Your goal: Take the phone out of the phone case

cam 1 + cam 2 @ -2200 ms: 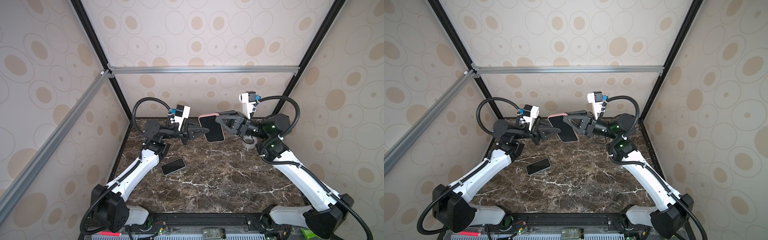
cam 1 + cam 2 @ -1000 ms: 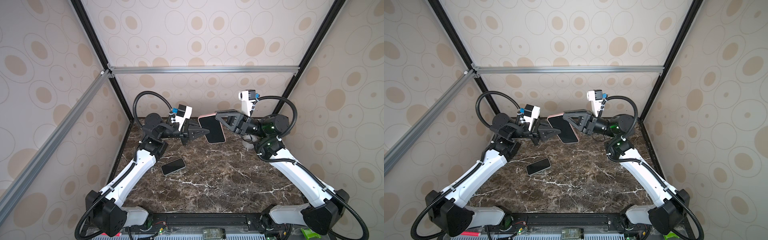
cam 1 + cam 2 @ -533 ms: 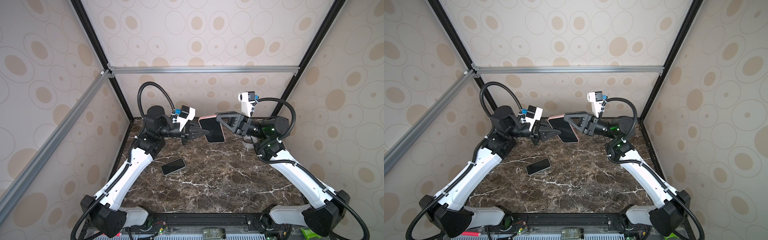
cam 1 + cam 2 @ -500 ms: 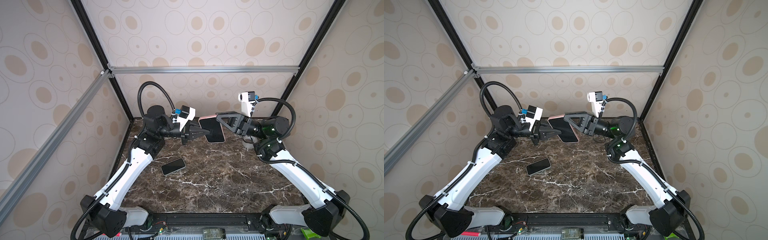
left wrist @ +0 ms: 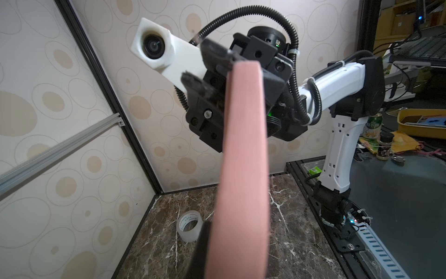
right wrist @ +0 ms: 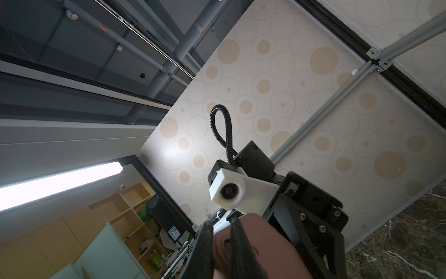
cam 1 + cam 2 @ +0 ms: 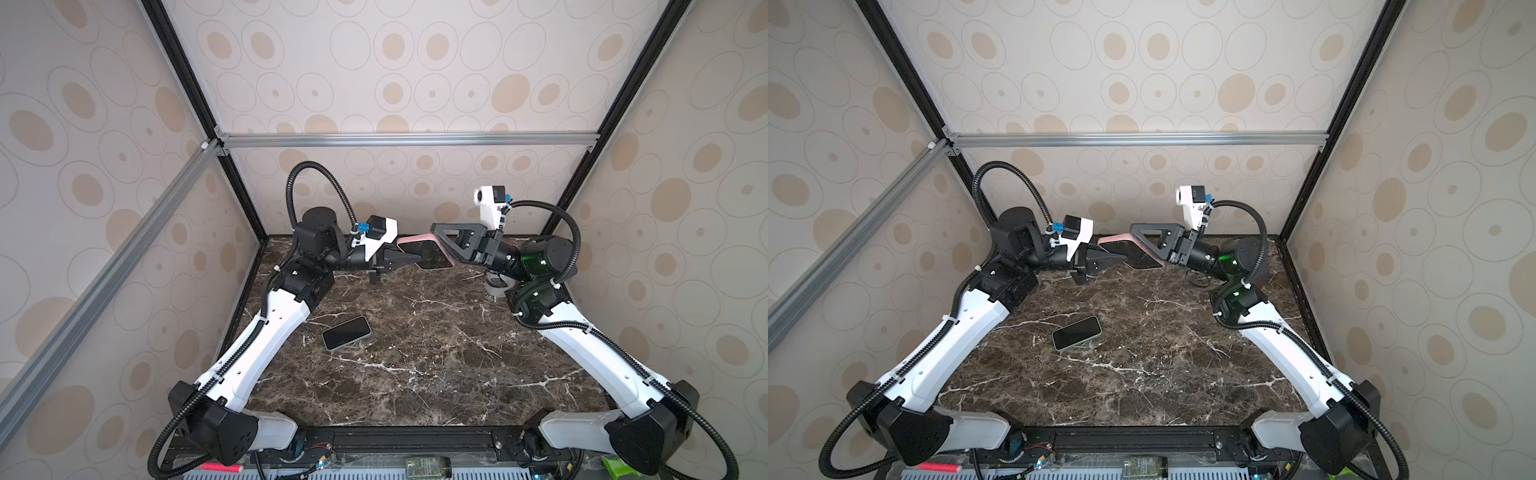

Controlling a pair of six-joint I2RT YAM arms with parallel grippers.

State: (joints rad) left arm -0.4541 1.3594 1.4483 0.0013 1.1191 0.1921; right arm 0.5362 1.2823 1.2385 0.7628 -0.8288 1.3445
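A second phone (image 7: 346, 332) lay flat on the marble table (image 7: 415, 374). Further back, your left gripper (image 7: 413, 259) had its jaws pressed together at the left end of the pink phone case (image 7: 415, 240). Your right gripper (image 7: 440, 245) pinched the case's right side in mid-air, with the phone (image 7: 428, 255) inside.
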